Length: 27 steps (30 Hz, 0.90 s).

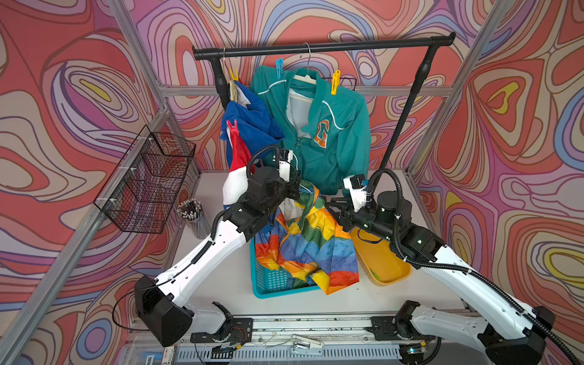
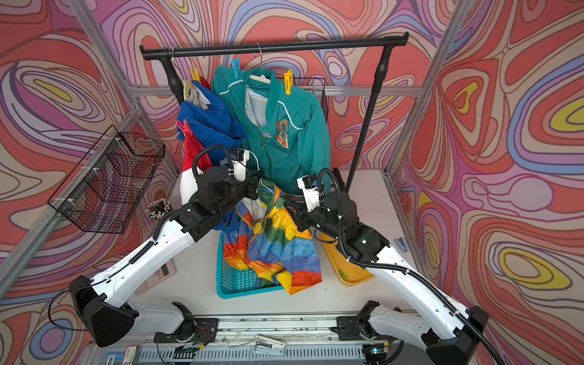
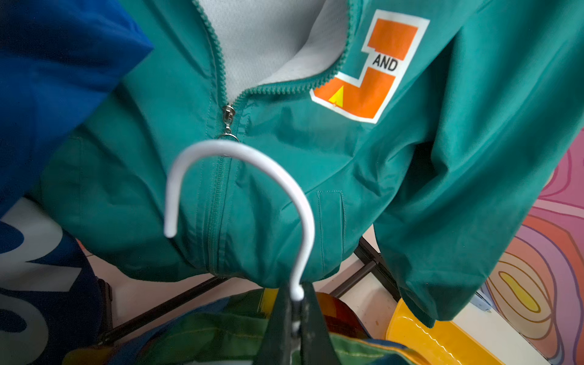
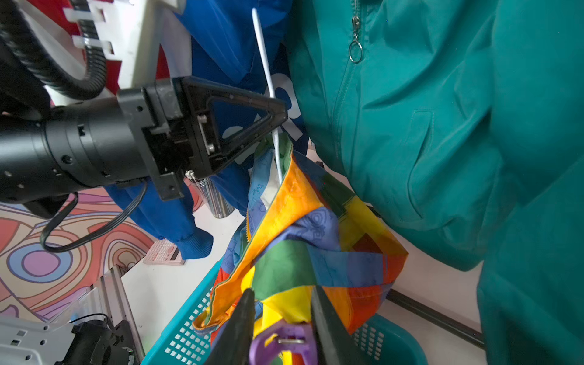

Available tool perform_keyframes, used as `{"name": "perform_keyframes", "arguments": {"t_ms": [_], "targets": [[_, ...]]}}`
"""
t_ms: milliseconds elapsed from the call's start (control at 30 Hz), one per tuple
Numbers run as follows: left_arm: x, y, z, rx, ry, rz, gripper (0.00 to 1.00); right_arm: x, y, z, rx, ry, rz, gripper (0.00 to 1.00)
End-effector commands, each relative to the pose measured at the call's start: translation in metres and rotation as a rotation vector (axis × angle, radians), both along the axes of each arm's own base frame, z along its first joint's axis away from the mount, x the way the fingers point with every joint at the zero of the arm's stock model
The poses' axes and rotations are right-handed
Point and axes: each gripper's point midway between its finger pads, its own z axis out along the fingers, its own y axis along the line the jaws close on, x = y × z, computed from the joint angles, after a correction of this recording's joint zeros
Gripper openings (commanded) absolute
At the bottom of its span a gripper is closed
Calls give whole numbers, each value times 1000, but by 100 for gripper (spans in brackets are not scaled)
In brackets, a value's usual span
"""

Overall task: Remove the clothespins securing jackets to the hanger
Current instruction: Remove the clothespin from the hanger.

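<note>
Over the teal plastic basket (image 1: 268, 281) at the table's front middle: purple plastic clothespin (image 4: 278, 344) caught between the jaws of the right hand (image 4: 282, 295).

Clipped to a lower fold of the rainbow patchwork jacket (image 1: 309, 240), straight ahead of that hand. Jaws narrowed to about the clothespin's width and seemingly touching both its sides. Grip end toward the wrist, long axis apparently along the fingers, though partly cut off at the frame edge. Jacket held up from above by the left hand (image 3: 297, 300), clamped shut on the stem of the white coated hanger (image 3: 240, 189). Nearer by far to the right hand. Probably calls for a squeeze, then a pull back off the cloth.
</note>
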Motion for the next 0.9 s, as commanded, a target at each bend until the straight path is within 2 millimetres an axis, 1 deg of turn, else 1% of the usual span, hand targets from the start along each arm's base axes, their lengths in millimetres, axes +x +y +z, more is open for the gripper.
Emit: {"name": "perform_keyframes", "arguments": {"t_ms": [0,200,267,333,533,667,767,867], "targets": [[1,2,10,-46,-7,26,0,6,0,-10,3,28,-21,29],[2,4,9,-47,12,42,0,10,-5,-13,-14,17,-57,36],[3,3,8,-46,19,44,0,11,-6,-16,-26,18,-62,40],[4,2,7,-48,23,42,0,11,-7,-18,-36,16,-66,41],[4,3,8,-51,21,44,0,13,-6,-16,-34,8,-68,30],[5,4,7,-50,22,52,0,11,-1,-18,-17,27,-45,28],[5,4,8,-53,20,53,0,10,-1,-18,0,32,-40,21],[5,5,8,-52,21,56,0,9,-3,-14,9,28,-47,16]]}}
